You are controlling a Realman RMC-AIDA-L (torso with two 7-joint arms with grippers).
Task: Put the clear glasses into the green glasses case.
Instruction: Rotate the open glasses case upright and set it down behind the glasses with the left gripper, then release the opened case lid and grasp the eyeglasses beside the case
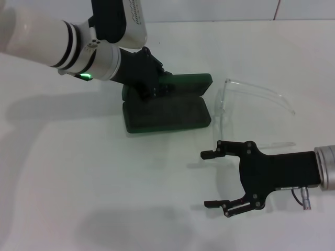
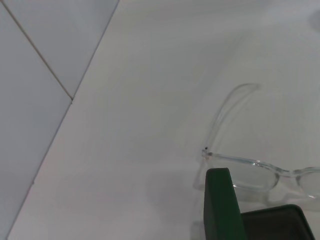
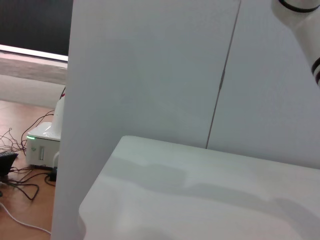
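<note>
The green glasses case lies open in the middle of the table, its lid folded back on the far side. My left gripper hangs over the lid's left end, dark against the case. Just right of the case stand the clear glasses, arms unfolded and pointing right. The left wrist view shows the glasses beyond a corner of the case. My right gripper is open near the table's front, a little in front of the glasses, with nothing between its fingers.
The white table meets a pale wall at the back. In the right wrist view, beyond the table's edge, a white device and cables lie on the floor.
</note>
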